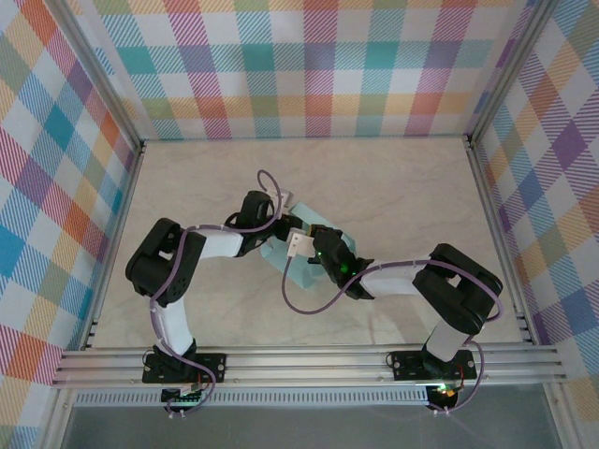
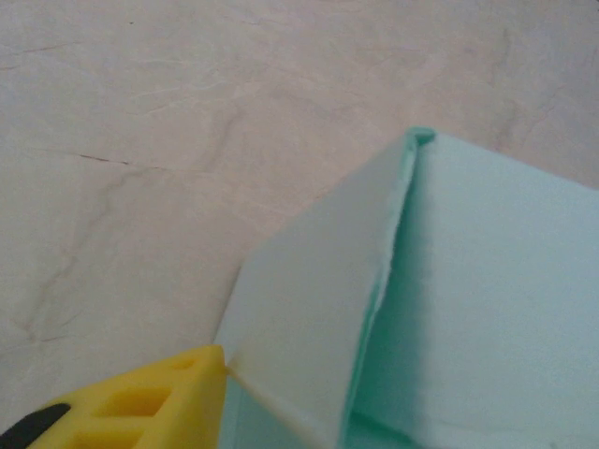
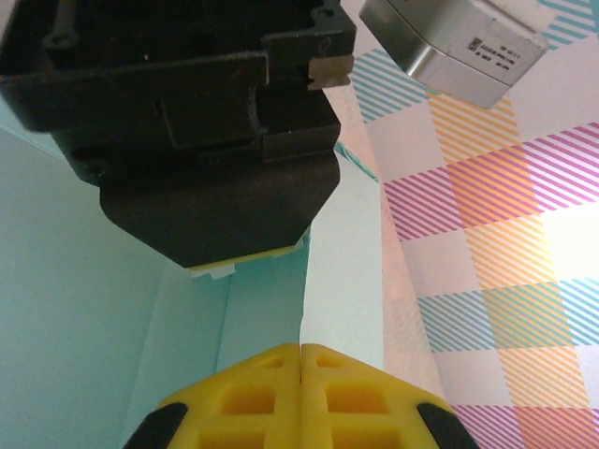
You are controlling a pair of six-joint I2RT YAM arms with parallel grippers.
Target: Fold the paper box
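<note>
The paper box (image 1: 301, 274) is pale mint card, part folded, lying mid-table under both wrists. In the left wrist view a raised flap (image 2: 309, 309) leans against a larger panel (image 2: 496, 281). One yellow finger (image 2: 140, 407) of my left gripper (image 1: 284, 224) touches the flap's lower edge, and the other finger is hidden. My right gripper (image 3: 301, 354) is shut, its yellow tips together right at a crease between two panels of the box (image 3: 84, 281). The left gripper's black body (image 3: 206, 140) hangs just above that crease.
The box lies on a pale marbled table (image 1: 402, 187) enclosed by plaid walls (image 1: 309, 65). Aluminium rails (image 1: 309, 360) carry the arm bases along the near edge. Both forearms and their purple cables (image 1: 309, 304) crowd the middle, with bare table beyond.
</note>
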